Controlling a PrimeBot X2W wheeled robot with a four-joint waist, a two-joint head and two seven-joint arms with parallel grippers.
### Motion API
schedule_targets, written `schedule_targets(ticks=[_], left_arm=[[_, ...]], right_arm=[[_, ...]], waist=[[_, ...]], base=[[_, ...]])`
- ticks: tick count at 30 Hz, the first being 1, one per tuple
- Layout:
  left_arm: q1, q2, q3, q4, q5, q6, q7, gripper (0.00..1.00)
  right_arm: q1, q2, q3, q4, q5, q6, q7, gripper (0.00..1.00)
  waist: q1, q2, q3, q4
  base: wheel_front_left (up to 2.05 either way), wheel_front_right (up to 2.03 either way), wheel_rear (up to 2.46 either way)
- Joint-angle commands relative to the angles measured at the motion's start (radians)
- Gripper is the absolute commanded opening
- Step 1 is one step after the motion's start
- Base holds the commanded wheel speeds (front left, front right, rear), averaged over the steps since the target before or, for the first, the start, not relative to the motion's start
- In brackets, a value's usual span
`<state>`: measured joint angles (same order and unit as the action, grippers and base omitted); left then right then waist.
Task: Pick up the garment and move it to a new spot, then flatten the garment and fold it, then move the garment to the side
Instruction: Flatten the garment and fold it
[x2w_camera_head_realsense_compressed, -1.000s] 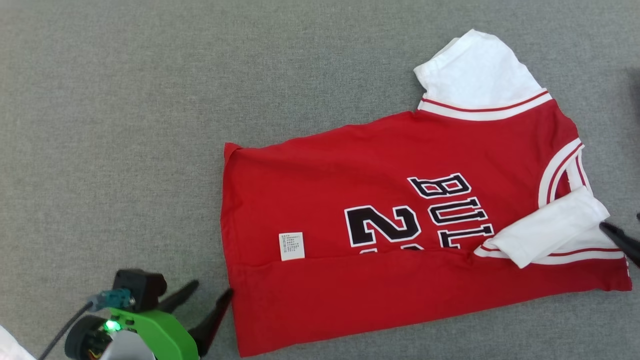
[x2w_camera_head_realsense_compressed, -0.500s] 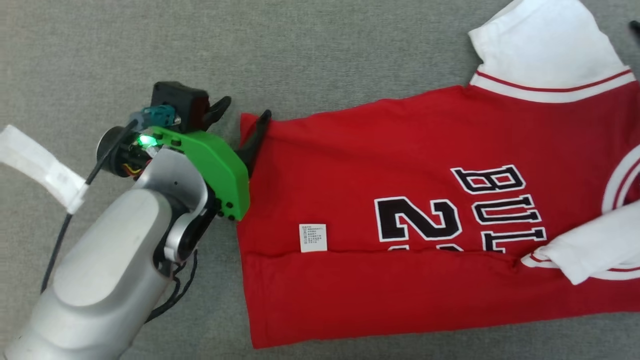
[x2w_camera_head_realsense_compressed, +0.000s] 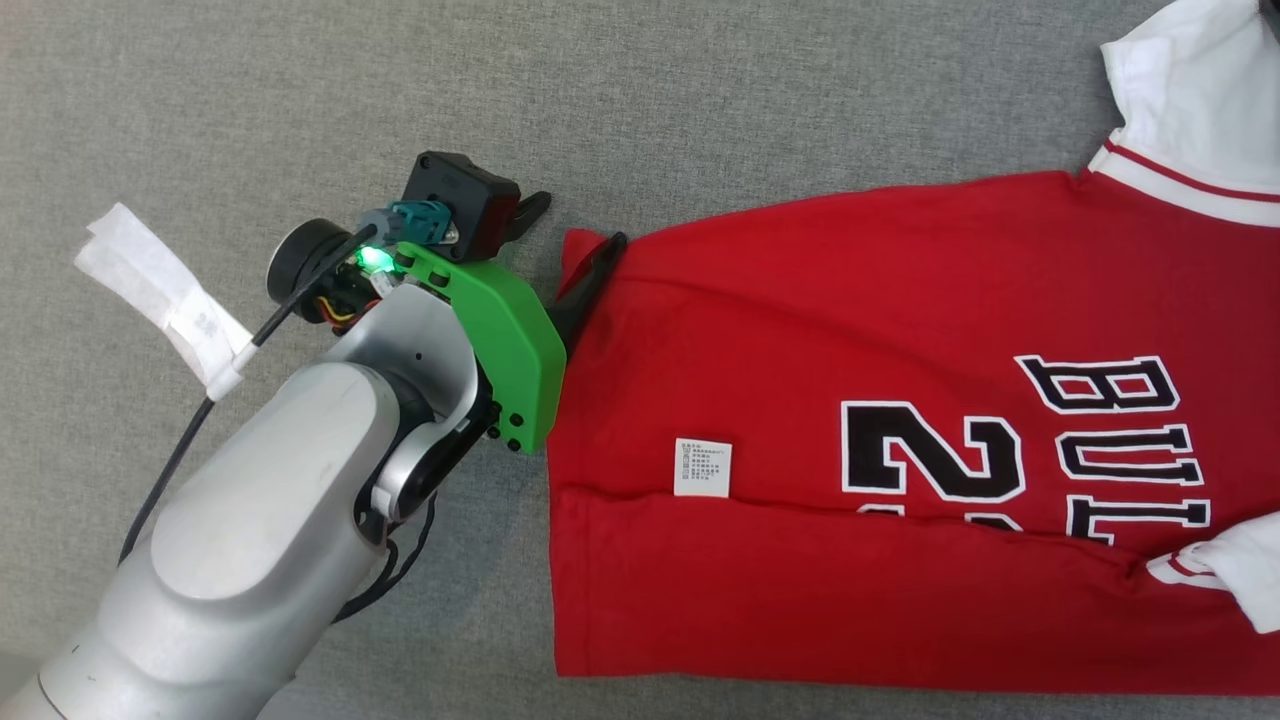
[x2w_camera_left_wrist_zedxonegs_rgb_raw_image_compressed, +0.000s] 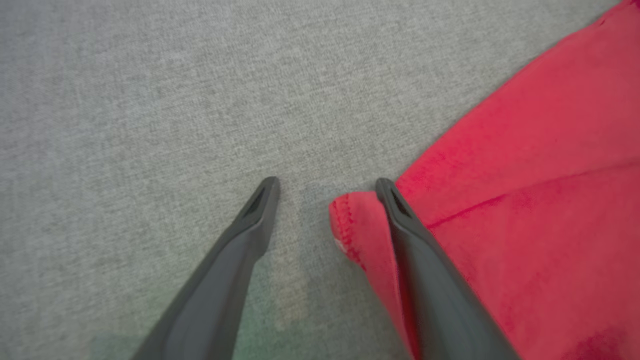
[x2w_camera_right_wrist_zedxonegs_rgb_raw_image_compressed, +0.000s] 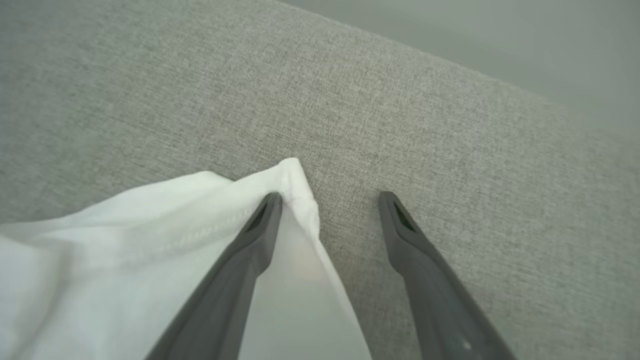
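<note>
My left gripper: fingers spread apart, forearm angled forward; my right gripper: fingers spread apart

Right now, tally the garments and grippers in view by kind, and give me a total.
Garments: 1, the red jersey
Grippers: 2, the left gripper and the right gripper, both with jaws open
Total: 3

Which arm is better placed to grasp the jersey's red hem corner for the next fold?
Left looks better placed: the open left gripper already straddles the hem corner. The right gripper, also open, sits at the white sleeve instead.
</note>
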<state>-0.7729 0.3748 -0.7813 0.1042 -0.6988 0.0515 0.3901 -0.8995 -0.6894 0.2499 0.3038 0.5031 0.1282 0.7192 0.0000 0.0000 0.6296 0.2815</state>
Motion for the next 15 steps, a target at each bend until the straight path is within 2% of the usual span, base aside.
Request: schedule_targets(ticks=[1, 2, 3, 4, 5, 10, 15], left_arm=[[0.021, 0.012, -0.008, 0.004, -0.013, -0.002, 0.017, 1.0], [0.023, 0.021, -0.011, -0.002, -0.012, -0.001, 0.025, 1.0], [0.025, 0.022, -0.01, -0.004, -0.014, 0.001, 0.028, 0.71], [0.029, 0.019, -0.01, -0.006, -0.026, -0.001, 0.035, 0.0], [0.032, 0.02, -0.013, -0.008, -0.03, -0.012, 0.038, 0.0], [0.031, 0.028, -0.012, -0.002, -0.054, -0.028, 0.054, 0.0], [0.026, 0.043, 0.045, -0.013, -0.081, -0.007, 0.013, 0.0]], right_arm=[[0.023, 0.029, 0.038, 0.027, 0.02, 0.005, 0.005, 1.0], [0.018, 0.028, 0.053, 0.029, 0.03, 0.006, 0.008, 1.0], [0.017, 0.03, 0.064, 0.029, 0.045, 0.006, 0.008, 0.73], [0.012, 0.036, 0.068, 0.031, 0.065, 0.006, 0.002, 0.19], [0.011, 0.039, 0.08, 0.028, 0.09, 0.006, 0.004, 0.0], [-0.035, 0.023, 0.082, 0.004, 0.149, 0.004, -0.075, 0.0], [-0.067, -0.012, 0.055, -0.011, 0.193, 0.002, -0.162, 0.0]], waist=[[0.0, 0.0, 0.003, 0.001], [0.0, 0.0, 0.004, 0.0], [0.0, 0.0, 0.005, -0.001], [0.0, 0.0, 0.007, -0.004], [0.0, 0.0, 0.008, -0.007], [0.0, 0.0, 0.009, -0.029], [0.0, 0.0, -0.006, -0.057]], base=[[0.0, 0.0, 0.0], [0.0, 0.0, 0.0], [0.0, 0.0, 0.0], [0.0, 0.0, 0.0], [0.0, 0.0, 0.0], [0.0, 0.0, 0.0], [0.0, 0.0, 0.0]])
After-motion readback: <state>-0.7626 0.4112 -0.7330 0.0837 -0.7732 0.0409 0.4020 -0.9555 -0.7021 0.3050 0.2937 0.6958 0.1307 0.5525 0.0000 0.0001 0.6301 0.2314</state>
